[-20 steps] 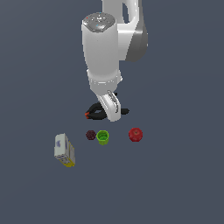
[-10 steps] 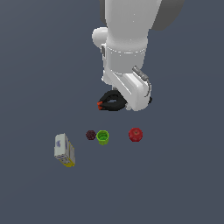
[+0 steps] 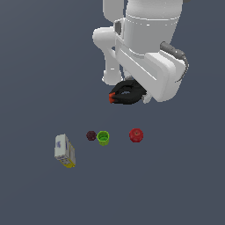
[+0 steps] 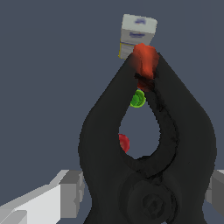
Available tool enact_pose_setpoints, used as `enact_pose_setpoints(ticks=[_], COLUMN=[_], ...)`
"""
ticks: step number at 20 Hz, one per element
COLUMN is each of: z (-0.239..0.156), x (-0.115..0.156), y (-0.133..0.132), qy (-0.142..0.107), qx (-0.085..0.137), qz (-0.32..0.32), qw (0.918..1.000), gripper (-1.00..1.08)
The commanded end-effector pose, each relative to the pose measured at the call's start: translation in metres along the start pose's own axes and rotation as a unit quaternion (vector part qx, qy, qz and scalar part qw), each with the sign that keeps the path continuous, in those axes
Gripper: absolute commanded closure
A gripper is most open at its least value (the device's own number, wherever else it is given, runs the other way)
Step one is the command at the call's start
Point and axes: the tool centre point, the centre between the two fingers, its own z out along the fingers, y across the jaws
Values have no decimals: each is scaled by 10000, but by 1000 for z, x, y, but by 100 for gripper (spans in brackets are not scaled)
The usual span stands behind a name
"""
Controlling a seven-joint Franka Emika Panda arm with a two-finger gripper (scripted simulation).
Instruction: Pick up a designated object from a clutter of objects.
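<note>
One gripper [image 3: 139, 96] clamps the black clamp [image 3: 126, 93] aloft, above the green cup [image 3: 103, 138]

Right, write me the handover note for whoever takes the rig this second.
Hand: shut on the black spring clamp, its handles between the fingers, red-orange tips pointing away from the wrist.
Clamp: off the floor, hanging under the arm, above and behind the other items in the exterior view.
On the floor: maroon ball, green cup, red apple in a row; white-and-yellow box lying toward the exterior view's left.
Done: grasp and lift.
Left: probably just hold it steady and clear.
</note>
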Motion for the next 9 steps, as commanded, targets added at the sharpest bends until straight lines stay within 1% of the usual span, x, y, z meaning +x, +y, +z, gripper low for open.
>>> enact_pose_setpoints(ticks=[1, 9], z=[-9, -18], x=[-3, -6], y=[-5, -11], qy=[1, 1], qx=[6, 6], qz=[3, 3], qw=[10000, 10000], gripper=[108, 108])
